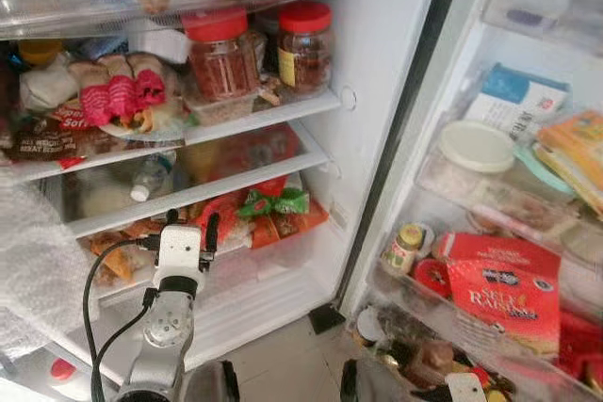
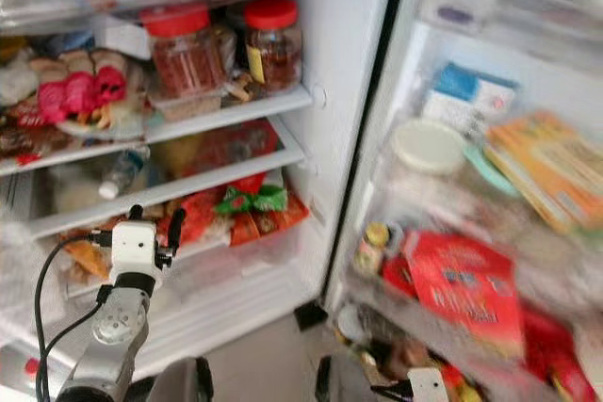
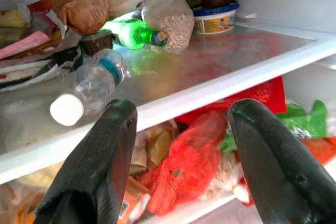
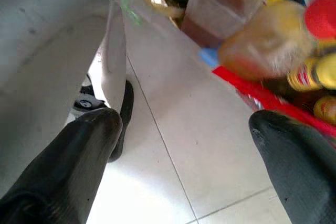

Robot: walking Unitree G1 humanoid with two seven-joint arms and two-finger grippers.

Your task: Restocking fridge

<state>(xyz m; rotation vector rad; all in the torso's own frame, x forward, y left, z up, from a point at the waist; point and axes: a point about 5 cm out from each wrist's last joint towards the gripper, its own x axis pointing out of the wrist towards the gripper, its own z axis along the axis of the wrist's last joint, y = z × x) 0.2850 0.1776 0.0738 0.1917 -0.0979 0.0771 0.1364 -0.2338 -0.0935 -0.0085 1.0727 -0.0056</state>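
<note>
Fridge shelves (image 1: pixel 236 124) hold two red-lidded jars (image 1: pixel 221 52); one water bottle (image 3: pixel 89 85) lies below; left pincer (image 1: pixel 191 225) wide, empty; right pincer (image 4: pixel 184 145) wide over floor tiles (image 4: pixel 178 129).

Clear plastic bottle (image 3: pixel 89 85) lies on a glossy glass shelf (image 3: pixel 210 56); matt black rubbery fingers (image 3: pixel 94 166); smooth pale floor tiles (image 4: pixel 184 145).

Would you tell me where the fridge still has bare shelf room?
Bare glass lies on the middle shelf, between the lying water bottle and the blue-rimmed tub. The jar shelf above and the shelf below are crowded.
</note>
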